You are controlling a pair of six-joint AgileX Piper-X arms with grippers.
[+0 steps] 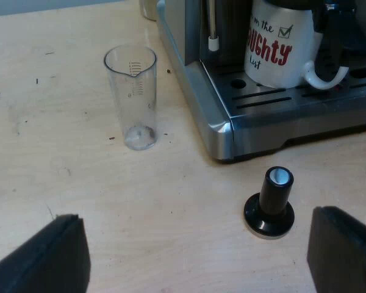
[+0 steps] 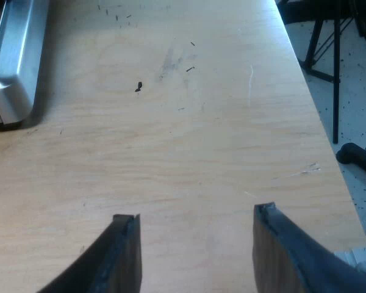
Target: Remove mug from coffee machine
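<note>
White mug (image 1: 274,52) stands on the drip tray (image 1: 305,101).
Your left pincer (image 1: 194,223) and right pincer (image 2: 196,220) both gape wide, empty (tamper (image 1: 269,204) by the left).

Clear measuring glass (image 1: 133,101) upright on wooden table (image 1: 61,152); black-knobbed tamper (image 1: 270,203) standing near it, apart; dark stand legs (image 2: 336,73) beyond table edge

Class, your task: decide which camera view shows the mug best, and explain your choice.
The left wrist view. There the white mug with red lettering stands on the drip tray of the espresso machine, its handle plain to see. The right wrist view takes in a corner of that machine's base and the tabletop instead.
</note>
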